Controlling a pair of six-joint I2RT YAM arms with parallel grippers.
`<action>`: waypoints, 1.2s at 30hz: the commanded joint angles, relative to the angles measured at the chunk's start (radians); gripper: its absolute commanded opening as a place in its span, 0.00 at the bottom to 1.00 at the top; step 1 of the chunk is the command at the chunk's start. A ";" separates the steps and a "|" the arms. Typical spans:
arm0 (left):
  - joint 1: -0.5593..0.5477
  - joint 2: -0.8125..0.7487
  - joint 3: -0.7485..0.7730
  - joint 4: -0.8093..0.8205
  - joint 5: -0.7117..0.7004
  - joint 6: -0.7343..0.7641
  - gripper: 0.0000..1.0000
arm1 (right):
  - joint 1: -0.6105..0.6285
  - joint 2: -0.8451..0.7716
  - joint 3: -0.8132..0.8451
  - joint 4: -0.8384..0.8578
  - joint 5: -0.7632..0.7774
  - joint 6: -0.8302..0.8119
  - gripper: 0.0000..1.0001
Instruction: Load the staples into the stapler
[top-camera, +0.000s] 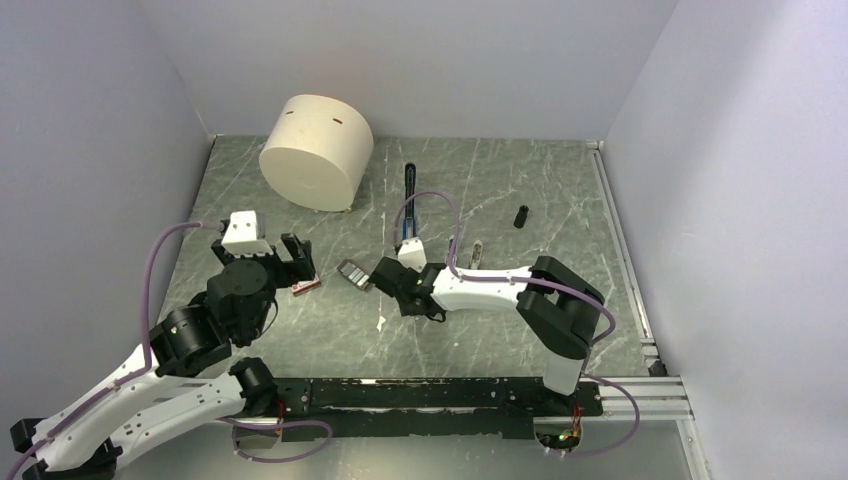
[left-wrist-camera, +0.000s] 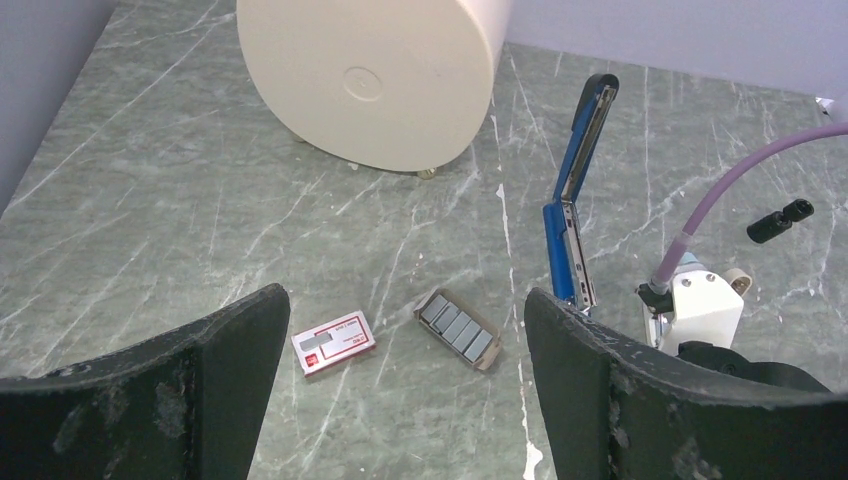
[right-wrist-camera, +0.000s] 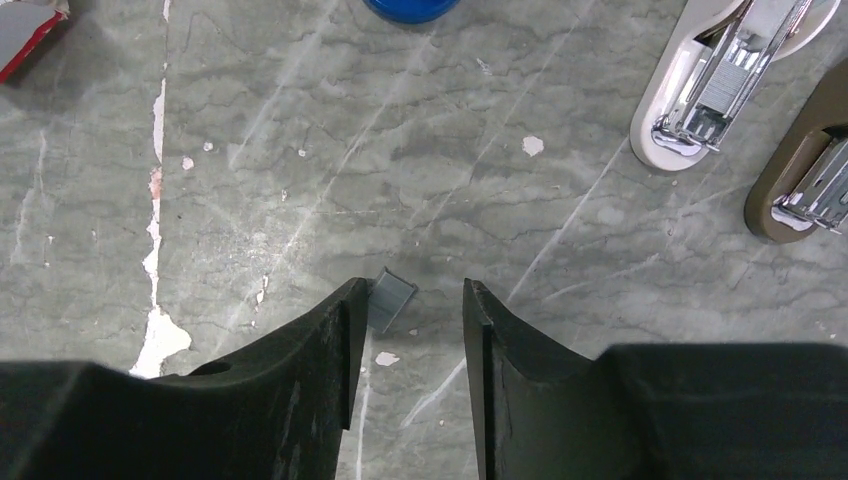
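While both arms reach over the grey marbled table (top-camera: 560, 200), we record the items as follows. Item one, the stapler (left-wrist-camera: 577, 190): blue, slim, hinged wide open and lying flat, its metal channel facing up, mid-table just beyond the right wrist. Item two, the open tray of staples (left-wrist-camera: 458, 330): several grey blocks side by side, lying between the two arms. Item three, the red-and-white box (left-wrist-camera: 335, 342): flat on the table just beside the tray, near the left fingertips. Item four, a single staple strip (right-wrist-camera: 393, 298): small, grey, ribbed, sitting between the right fingers and close against one of them; we cannot tell whether it touches the table. The right gripper (right-wrist-camera: 410, 300) has its jaws part-way apart, wider than the strip, with a gap on the other side, so nothing is clamped. The left gripper (left-wrist-camera: 405, 310) stands spread wide over the box and tray, holding nothing. Other stock: a large cream drum (top-camera: 317, 150) at the far left, a small black cylinder (top-camera: 521, 216) to the right of the stapler, and a white stapler-like piece (right-wrist-camera: 700, 90) beside a brown one (right-wrist-camera: 805, 185) near the right wrist.
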 joint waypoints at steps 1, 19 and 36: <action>0.000 -0.009 0.000 0.024 0.008 0.009 0.91 | 0.003 -0.019 -0.032 -0.005 0.010 0.024 0.42; -0.002 0.005 0.002 0.014 -0.004 -0.002 0.91 | -0.002 -0.086 -0.041 0.046 -0.001 0.025 0.44; -0.002 0.003 0.003 0.008 -0.012 -0.002 0.91 | -0.025 -0.053 -0.099 0.032 -0.065 0.068 0.38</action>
